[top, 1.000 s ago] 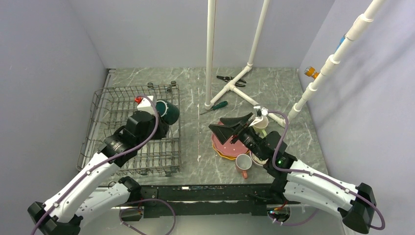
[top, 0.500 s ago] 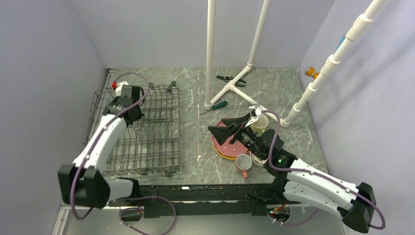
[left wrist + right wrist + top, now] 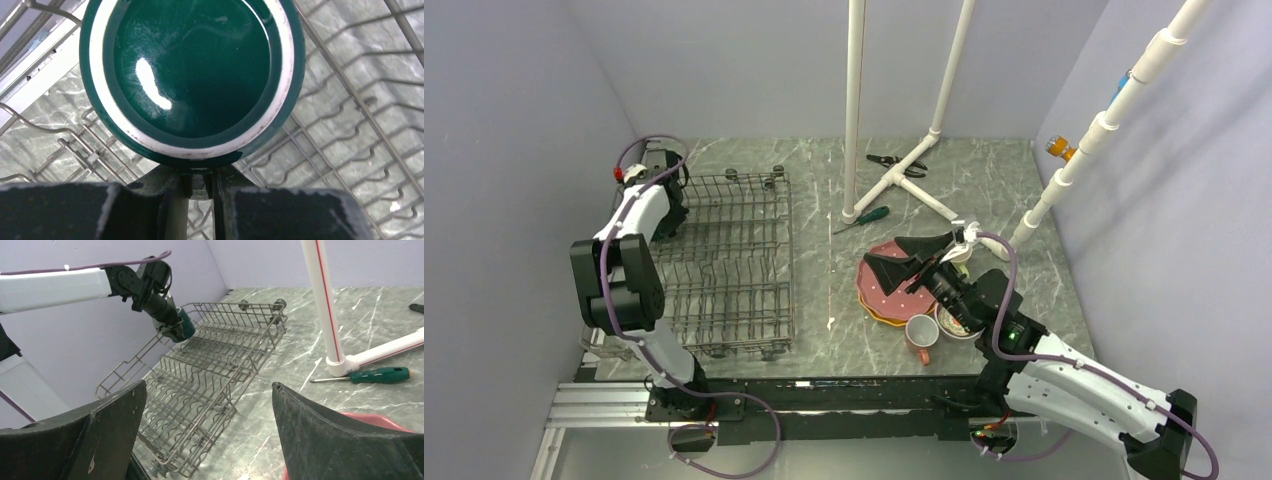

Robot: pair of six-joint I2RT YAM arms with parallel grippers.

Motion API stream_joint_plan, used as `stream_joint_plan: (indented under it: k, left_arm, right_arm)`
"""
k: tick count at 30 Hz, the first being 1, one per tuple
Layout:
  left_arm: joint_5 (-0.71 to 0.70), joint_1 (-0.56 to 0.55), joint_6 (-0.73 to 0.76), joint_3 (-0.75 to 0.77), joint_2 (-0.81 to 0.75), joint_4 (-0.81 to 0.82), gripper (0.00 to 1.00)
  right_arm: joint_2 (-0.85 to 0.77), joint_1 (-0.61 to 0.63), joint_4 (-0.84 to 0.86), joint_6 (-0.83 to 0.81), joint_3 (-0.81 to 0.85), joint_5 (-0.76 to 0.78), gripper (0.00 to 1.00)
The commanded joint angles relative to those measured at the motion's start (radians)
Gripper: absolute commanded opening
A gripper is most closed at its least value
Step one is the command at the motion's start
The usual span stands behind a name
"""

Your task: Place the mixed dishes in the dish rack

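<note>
Since half a second ago my left arm has swung further to the upper left of the top view, carrying the mug (image 3: 192,75) to the far-left corner of the rack (image 3: 724,290). The left gripper (image 3: 194,182) is clamped on a dark green bit at the mug's lower edge; handle or wall, I cannot tell. In the left wrist view the mug's white-ringed bottom faces my camera with rack wires and table behind it. I judge from this that its axis runs along my fingers and its mouth points away from me, down toward the wires. In the right wrist view the mug hangs at the rack's left rim, above the wires and apparently not resting on them. What is left, I judge, is a short drop along that axis and then letting go. My right gripper (image 3: 902,258) is spread wide and holds nothing. It hovers over the pink plate (image 3: 879,295) at lower right, well apart from the rack.
</note>
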Motion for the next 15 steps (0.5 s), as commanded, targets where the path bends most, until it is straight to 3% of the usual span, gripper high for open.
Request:
stream_joint_plan:
  k: [1,6,15]
  left_arm:
    - [-0.025,0.021,-0.063,0.043,0.0,0.152,0.0]
    - [-0.002,0.023,-0.086,0.011,0.042,0.262,0.0]
    - [-0.061,0.023,-0.135,0.069,0.134,0.224,0.0]
  right_arm:
    - [-0.018,-0.002,-0.001,-0.05,0.007,0.048,0.96]
    - [-0.02,-0.002,0.021,-0.054,-0.015,0.068,0.96]
    - [-0.04,-0.003,0.006,-0.068,-0.031,0.101,0.96]
